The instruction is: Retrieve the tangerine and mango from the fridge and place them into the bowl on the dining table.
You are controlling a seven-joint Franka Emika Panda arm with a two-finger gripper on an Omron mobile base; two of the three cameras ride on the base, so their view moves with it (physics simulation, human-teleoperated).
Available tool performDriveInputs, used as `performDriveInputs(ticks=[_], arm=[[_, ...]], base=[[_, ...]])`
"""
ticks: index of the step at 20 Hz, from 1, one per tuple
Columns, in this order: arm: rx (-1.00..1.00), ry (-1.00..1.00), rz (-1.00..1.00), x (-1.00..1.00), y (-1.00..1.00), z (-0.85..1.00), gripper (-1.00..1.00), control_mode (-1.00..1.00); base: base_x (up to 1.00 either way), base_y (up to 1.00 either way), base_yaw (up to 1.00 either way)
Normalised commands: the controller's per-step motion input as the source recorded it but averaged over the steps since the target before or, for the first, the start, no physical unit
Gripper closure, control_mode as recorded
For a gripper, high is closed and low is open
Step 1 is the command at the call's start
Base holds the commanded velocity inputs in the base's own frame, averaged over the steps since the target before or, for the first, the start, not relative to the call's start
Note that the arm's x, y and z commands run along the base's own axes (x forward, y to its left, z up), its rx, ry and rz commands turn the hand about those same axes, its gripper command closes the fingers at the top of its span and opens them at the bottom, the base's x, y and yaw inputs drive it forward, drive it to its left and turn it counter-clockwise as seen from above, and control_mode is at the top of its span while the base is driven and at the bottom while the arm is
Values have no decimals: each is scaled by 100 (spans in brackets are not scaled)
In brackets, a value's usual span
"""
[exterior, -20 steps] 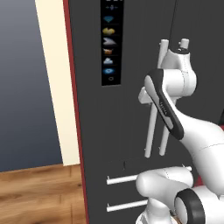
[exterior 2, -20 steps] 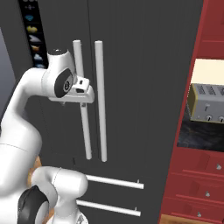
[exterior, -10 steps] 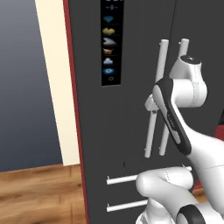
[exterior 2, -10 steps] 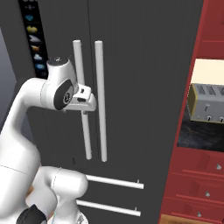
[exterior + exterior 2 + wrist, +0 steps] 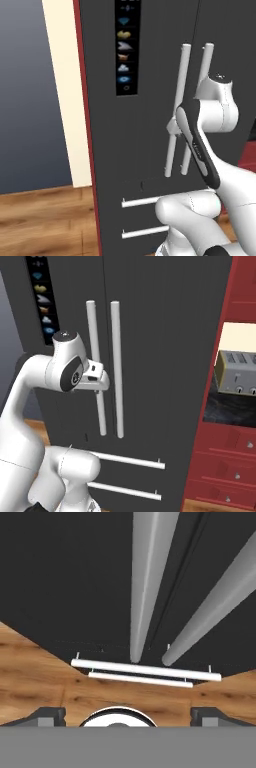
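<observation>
Right up against the fridge (image 5: 165,356) is where the robot's parked, and honestly not much of the job looks done. Both doors are shut, with the two long pale bar handles (image 5: 116,368) standing side by side down the middle seam and two shorter horizontal drawer handles (image 5: 131,461) lower down. The arm has its hand raised to about the middle of the vertical bars, and the gripper (image 5: 102,383) sits just beside the left-hand bar without closing on anything.

From the hand view, the finger tips (image 5: 47,716) sit far apart at the bottom corners, so the jaws are spread wide with nothing between them. Both vertical handles (image 5: 150,577) run up ahead of it, with the wooden floor (image 5: 35,672) below.

So my read: this is the very start, lining up to grab a handle and pull a door open. Opening the fridge, picking out the tangerine and the mango, driving over to the dining table and dropping both into the bowl all look still to do.

Stuff I can't tell: the fruit is presumably behind those closed doors, so no clue which shelf. From the base views I can't make out whether the hand is touching the bar or just near it, since the wrist blocks that spot. A toaster (image 5: 239,372) sits off to the right among the red cabinets (image 5: 240,286).
</observation>
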Motion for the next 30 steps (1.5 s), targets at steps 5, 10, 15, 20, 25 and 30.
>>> performDriveInputs(ticks=[5, 10, 15, 20, 25, 30], arm=[[0, 0, 0, 0, 0, 0, -100, 100], [0, 0, 0, 0, 0, 0, -100, 100], [0, 0, 0, 0, 0, 0, -100, 100], [0, -7, 0, -1, -27, 0, -100, -100], [4, -9, 0, 17, -67, 1, -100, -100], [5, -9, 0, 55, -45, 1, -100, -100]], base=[[-54, -22, 0], [-53, -27, 0], [-39, -17, 0], [-2, -1, 0], [0, 0, 0], [0, 0, 0]])
